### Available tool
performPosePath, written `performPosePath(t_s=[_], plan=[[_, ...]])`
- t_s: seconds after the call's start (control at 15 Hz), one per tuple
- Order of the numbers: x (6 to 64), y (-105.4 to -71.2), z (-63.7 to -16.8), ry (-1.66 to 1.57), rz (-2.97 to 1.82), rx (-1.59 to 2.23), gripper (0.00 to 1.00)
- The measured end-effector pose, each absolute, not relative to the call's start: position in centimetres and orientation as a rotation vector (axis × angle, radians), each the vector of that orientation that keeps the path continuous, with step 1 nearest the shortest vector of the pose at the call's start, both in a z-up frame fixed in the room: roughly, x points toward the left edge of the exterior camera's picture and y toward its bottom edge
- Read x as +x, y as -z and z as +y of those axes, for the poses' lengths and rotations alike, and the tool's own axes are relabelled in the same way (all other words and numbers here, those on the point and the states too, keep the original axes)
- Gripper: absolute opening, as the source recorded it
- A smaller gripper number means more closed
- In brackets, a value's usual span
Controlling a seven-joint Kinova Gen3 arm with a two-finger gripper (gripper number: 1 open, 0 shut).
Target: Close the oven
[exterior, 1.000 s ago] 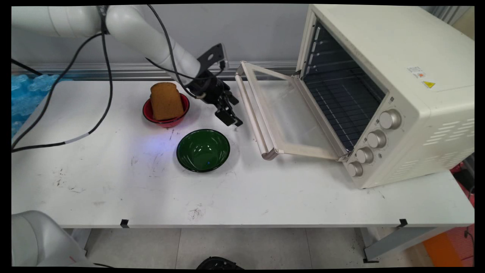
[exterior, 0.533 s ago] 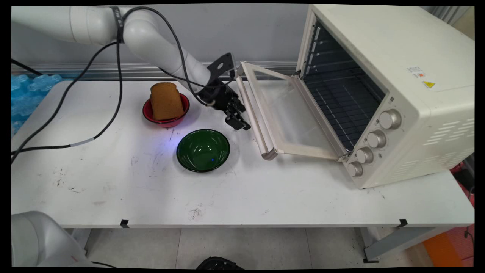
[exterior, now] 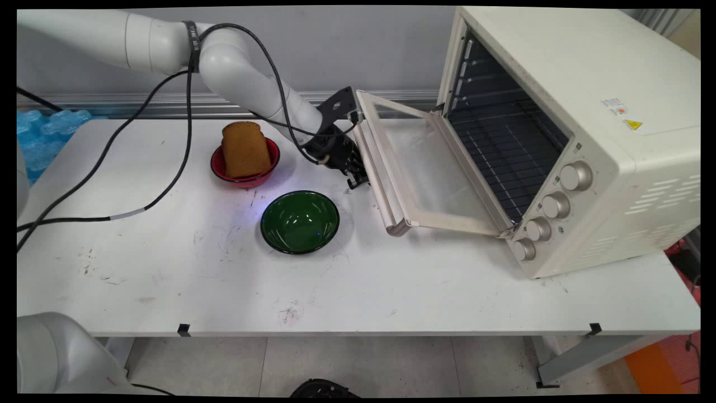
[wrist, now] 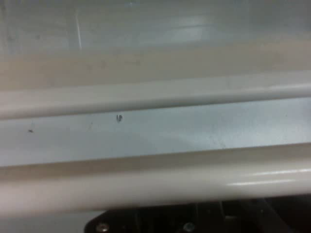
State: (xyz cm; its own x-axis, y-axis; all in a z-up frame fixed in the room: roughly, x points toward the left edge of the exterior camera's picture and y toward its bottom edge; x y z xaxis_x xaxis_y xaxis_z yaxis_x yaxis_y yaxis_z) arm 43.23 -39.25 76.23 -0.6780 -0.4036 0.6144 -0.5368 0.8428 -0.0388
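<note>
My black gripper (exterior: 357, 179) sits low against the left side of the cream handle bar (exterior: 378, 180) on the open oven door (exterior: 428, 168). The door hangs down and outward from the cream toaster oven (exterior: 587, 112), whose dark racked inside shows. In the hand view the handle bar (wrist: 155, 187) fills the lower frame very close. The door frame (wrist: 155, 94) runs above it, and only the black linkage (wrist: 194, 221) shows at the bottom edge. A green bowl (exterior: 300, 221) stands just below and left of the gripper.
A red bowl (exterior: 271, 162) holding an upright brown loaf of bread (exterior: 245, 148) stands left of the arm. Black cables (exterior: 140, 207) drape across the table's left part. Blue packing material (exterior: 39, 137) lies at the far left edge.
The gripper has travelled right and a little down, from between the red bowl and the door up against the door's handle bar. Bowls, bread and door have not moved.
</note>
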Motion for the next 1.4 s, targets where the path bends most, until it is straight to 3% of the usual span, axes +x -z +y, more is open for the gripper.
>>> performPosePath(t_s=[0.67, 1.4], plan=[[42.3, -76.2, -39.5, -0.301, -2.353, 0.692, 0.00], [41.5, -79.8, -40.2, -0.329, -2.242, 0.714, 0.00]])
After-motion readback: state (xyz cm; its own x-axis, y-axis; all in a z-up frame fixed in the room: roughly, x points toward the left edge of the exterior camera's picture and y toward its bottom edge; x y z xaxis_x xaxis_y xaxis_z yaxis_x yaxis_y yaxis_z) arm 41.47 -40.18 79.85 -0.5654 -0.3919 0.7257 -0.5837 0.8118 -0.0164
